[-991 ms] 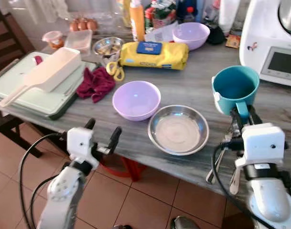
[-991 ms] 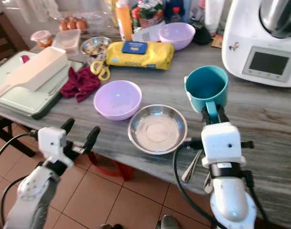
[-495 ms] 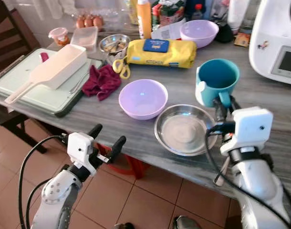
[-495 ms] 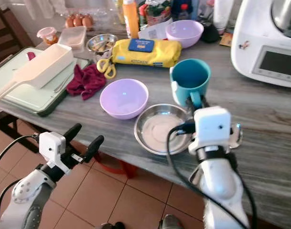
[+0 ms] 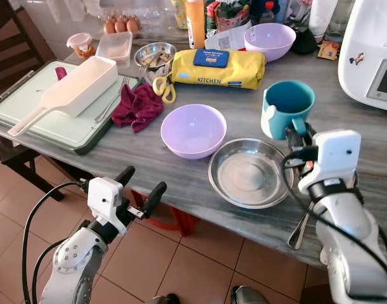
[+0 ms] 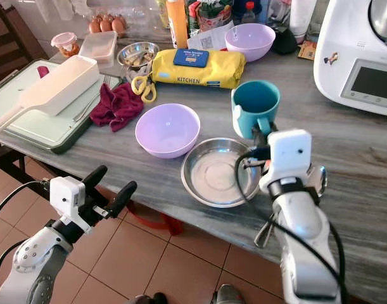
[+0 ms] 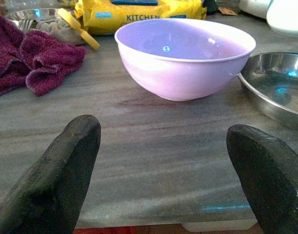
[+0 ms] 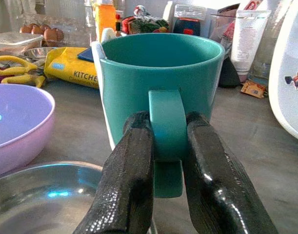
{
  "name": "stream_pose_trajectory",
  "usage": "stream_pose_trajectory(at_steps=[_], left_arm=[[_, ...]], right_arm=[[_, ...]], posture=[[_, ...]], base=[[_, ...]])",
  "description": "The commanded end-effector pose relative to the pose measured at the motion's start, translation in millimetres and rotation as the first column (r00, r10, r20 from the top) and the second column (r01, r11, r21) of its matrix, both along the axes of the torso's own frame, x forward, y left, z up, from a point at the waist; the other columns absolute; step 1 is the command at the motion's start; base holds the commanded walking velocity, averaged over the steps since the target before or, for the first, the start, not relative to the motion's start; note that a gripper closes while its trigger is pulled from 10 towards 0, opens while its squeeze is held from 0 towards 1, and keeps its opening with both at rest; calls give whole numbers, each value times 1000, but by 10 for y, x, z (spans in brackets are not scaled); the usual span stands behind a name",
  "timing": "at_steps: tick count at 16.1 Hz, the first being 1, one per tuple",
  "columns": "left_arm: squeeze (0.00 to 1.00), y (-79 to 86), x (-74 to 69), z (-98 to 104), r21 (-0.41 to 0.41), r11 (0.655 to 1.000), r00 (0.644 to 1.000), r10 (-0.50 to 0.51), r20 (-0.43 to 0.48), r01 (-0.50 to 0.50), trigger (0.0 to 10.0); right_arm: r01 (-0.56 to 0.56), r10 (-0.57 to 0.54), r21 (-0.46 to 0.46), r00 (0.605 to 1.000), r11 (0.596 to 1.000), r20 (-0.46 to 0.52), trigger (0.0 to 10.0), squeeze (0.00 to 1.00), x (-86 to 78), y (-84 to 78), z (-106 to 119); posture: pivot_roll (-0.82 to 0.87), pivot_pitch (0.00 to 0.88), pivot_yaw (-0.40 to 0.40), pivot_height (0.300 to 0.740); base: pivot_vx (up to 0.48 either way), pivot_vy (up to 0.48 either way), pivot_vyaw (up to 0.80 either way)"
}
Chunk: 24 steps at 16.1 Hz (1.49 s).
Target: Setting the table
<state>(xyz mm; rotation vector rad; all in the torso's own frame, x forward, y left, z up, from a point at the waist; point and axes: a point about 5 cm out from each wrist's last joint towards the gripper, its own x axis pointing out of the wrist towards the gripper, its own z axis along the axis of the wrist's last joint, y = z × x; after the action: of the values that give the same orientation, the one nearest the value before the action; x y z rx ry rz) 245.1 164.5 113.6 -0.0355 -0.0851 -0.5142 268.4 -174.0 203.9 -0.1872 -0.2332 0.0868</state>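
- The teal mug is a plain glazed cup with a thick loop handle, held upright above the grey wood-grain counter, open top showing a darker teal inside.
- The right claw has its two black fingers pinched on the mug's handle, one on each side, so the mug sits right in front of it.
- Just beside the mug: the steel dish on the near side, with the lilac bowl further to the robot's left.
- The yellow kitchen pack lies behind the mug.
- The left claw hangs off the counter's near edge, well away from the mug, fingers spread apart, facing the lilac bowl.
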Motion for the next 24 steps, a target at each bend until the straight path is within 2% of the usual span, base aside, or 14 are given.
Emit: stream_pose_trajectory(at_steps=[1, 4, 15, 16, 17, 18, 22, 24], left_arm=[[0, 50, -28, 8, 16, 1000, 1000, 7, -6, -7, 10000], [0, 56, -23, 26, 18, 1000, 1000, 9, -5, -9, 10000], [0, 31, -42, 49, 14, 1000, 1000, -5, -6, 5, 10000], [0, 34, -48, 48, 14, 1000, 1000, -6, -7, 6, 10000], [0, 30, -55, 45, 12, 1000, 1000, -13, -9, 13, 10000], [0, 18, -62, 43, 5, 1000, 1000, -26, -12, 26, 10000], [0, -17, -69, 42, -11, 998, 998, -57, -19, 57, 10000], [0, -127, -126, 75, -72, 984, 985, -168, -40, 165, 10000]], right_arm=[[-16, 16, 17, 1000, 1000, 11, 10000, 0, 32, -18, 9], [-19, 19, 27, 1000, 999, -6, 10000, 0, 78, -85, -33], [-36, 37, 26, 999, 999, -39, 10000, 0, 162, -152, -160], [-37, 38, 26, 998, 999, -41, 10000, 545, 155, -155, -176], [-37, 38, 24, 998, 999, -42, 10000, 804, 149, -156, -183], [-36, 37, 21, 998, 999, -43, 10000, 1000, 143, -160, -186], [-33, 33, 17, 999, 999, -43, 10000, 1000, 139, -177, -188], [-26, 27, 14, 998, 1000, -48, 10000, 1000, 133, -193, -209]], posture=[[-131, 218, 120, 740], [-122, 221, 124, 740], [-115, 228, 124, 740], [-115, 228, 124, 740], [-117, 229, 124, 740], [-120, 229, 123, 740], [-123, 227, 122, 740], [-126, 225, 118, 740]], base=[[0, 0, 0], [0, 0, 0], [0, 0, 0], [0, 0, 0], [0, 0, 0], [0, 0, 0], [0, 0, 0], [0, 0, 0]])
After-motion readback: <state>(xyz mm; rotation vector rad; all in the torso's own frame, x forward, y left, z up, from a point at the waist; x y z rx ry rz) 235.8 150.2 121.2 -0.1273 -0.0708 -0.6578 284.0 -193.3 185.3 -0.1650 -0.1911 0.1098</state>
